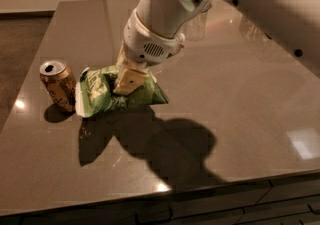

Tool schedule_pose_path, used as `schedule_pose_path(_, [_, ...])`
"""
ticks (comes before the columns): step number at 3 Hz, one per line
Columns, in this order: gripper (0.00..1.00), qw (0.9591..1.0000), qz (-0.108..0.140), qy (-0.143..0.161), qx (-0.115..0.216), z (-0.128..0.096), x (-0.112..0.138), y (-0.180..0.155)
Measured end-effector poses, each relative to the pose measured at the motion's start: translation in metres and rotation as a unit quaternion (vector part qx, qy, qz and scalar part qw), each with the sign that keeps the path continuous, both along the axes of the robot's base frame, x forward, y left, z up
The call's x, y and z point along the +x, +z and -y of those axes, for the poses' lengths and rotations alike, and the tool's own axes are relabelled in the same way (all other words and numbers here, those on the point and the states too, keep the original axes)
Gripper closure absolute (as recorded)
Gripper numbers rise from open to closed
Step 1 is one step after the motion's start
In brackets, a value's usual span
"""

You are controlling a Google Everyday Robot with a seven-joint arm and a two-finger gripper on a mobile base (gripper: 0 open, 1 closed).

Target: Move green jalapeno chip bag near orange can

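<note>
Clad in smooth white shells, thick and tubular, with small dark screw holes (235, 1) along the upper link (260, 4). Ends in a rounded white wrist collar (145, 36) bearing a slotted vent grille (154, 50). Carries a cream-tan, flat-fingered gripper (125, 85), pinched onto the green jalapeno chip bag (97, 94) on the desk (240, 109).

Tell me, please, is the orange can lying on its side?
No, the orange can stands upright, open top up, left of the green jalapeno chip bag held by the gripper.
</note>
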State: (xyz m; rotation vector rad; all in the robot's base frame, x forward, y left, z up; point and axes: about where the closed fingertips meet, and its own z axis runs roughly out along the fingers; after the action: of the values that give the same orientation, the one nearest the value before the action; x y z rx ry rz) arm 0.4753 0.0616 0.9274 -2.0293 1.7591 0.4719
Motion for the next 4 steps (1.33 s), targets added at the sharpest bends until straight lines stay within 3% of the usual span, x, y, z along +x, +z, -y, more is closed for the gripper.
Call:
schedule_pose_path(2, [0.59,0.9997,-0.014,-0.012,-0.016,-0.023,-0.005,-0.026])
schedule_pose_path(4, [0.13,0.9997,-0.013,-0.01,-0.018,-0.025,-0.008,-0.026])
